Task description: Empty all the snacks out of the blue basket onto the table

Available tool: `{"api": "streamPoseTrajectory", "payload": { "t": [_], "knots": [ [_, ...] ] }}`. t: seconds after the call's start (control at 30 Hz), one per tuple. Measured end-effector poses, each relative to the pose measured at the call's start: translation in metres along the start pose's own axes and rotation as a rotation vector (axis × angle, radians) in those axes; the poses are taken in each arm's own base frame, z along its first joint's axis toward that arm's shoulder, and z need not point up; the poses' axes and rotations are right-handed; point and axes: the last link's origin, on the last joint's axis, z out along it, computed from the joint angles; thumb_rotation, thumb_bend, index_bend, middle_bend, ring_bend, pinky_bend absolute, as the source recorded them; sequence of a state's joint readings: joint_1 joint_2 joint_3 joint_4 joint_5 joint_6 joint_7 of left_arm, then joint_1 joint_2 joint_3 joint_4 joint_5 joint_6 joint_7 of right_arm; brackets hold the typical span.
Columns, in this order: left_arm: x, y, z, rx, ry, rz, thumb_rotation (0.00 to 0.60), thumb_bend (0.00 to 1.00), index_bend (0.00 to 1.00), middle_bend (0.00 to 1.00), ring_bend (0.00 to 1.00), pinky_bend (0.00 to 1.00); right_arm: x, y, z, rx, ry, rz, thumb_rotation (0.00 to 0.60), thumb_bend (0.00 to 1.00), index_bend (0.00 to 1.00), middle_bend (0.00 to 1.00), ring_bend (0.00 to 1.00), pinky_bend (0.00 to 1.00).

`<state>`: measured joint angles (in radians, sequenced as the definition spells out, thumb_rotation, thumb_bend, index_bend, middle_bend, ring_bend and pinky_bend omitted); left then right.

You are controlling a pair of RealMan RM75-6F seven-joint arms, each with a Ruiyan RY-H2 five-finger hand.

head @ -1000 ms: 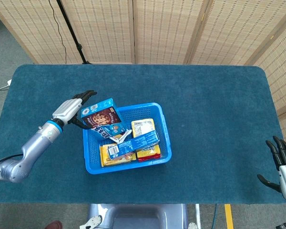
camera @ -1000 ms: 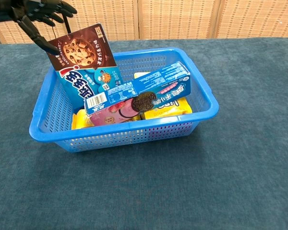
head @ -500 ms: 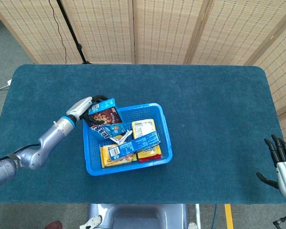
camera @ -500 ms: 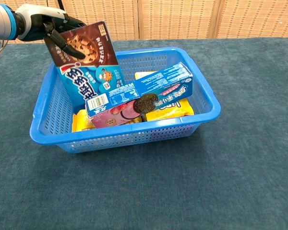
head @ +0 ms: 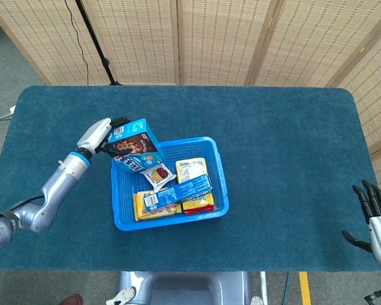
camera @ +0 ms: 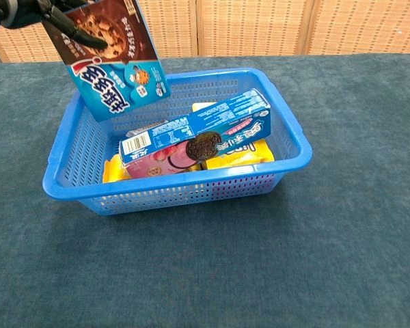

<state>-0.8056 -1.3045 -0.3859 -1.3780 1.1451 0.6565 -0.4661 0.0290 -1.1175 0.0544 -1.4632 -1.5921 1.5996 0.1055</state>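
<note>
Chest view: left robot hand (camera: 51,14) holds one cookie box (camera: 113,58) above one blue basket (camera: 290,147).

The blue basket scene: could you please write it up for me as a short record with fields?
Setting: blue table
Basket: blue basket upright on the table, snacks inside
Left hand: left hand holds the cookie box lifted over the basket's back left corner
Long box: blue biscuit box lies across the other packs
Under it: yellow packs
Right hand: right hand at the table's near right corner, fingers apart, holding nothing
</note>
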Motion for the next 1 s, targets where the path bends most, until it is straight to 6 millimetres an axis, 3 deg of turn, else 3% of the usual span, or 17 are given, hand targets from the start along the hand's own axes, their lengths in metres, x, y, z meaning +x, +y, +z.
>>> {"api": "streamPoseTrajectory", "payload": {
  "t": [0.3,0.47,0.63,0.67,0.73,0.8,0.83,0.87,1.0],
  "knots": [
    [0.056,0.002,-0.022,-0.093,0.249,-0.033,0.6,0.42,0.62,0.49,0.42,0.49,-0.001,-0.003,-0.001,0.014,-0.005,-0.001,0.6,0.0,0.0,0.0,0.0,0.0],
    [0.081,-0.021,-0.03,-0.05,0.344,0.062,0.6,0.42,0.62,0.49,0.42,0.49,-0.003,-0.006,-0.001,0.023,-0.016,-0.004,0.6,0.0,0.0,0.0,0.0,0.0],
    [0.078,-0.054,-0.027,0.041,0.35,0.117,0.6,0.41,0.61,0.49,0.41,0.49,-0.005,-0.008,-0.001,0.027,-0.027,-0.008,0.6,0.0,0.0,0.0,0.0,0.0],
    [0.076,-0.06,-0.026,0.057,0.346,0.123,0.6,0.41,0.58,0.47,0.39,0.49,-0.006,-0.008,-0.001,0.027,-0.029,-0.01,0.6,0.0,0.0,0.0,0.0,0.0],
    [0.065,-0.075,-0.021,0.1,0.323,0.131,0.6,0.35,0.4,0.3,0.25,0.41,-0.007,-0.008,-0.001,0.024,-0.034,-0.011,0.6,0.0,0.0,0.0,0.0,0.0],
    [0.057,-0.082,-0.018,0.123,0.295,0.124,0.6,0.2,0.08,0.04,0.04,0.15,-0.008,-0.008,-0.001,0.019,-0.039,-0.014,0.6,0.0,0.0,0.0,0.0,0.0],
    [0.052,-0.086,-0.017,0.135,0.269,0.109,0.6,0.15,0.02,0.01,0.01,0.08,-0.008,-0.008,-0.001,0.018,-0.039,-0.015,0.6,0.0,0.0,0.0,0.0,0.0],
    [0.049,-0.087,-0.016,0.139,0.251,0.092,0.6,0.08,0.0,0.0,0.0,0.01,-0.008,-0.008,0.0,0.017,-0.039,-0.016,0.6,0.0,0.0,0.0,0.0,0.0],
    [0.046,-0.085,-0.016,0.111,0.225,0.02,0.6,0.02,0.0,0.0,0.0,0.0,-0.009,-0.009,-0.001,0.016,-0.04,-0.02,0.6,0.0,0.0,0.0,0.0,0.0]
  ]
}}
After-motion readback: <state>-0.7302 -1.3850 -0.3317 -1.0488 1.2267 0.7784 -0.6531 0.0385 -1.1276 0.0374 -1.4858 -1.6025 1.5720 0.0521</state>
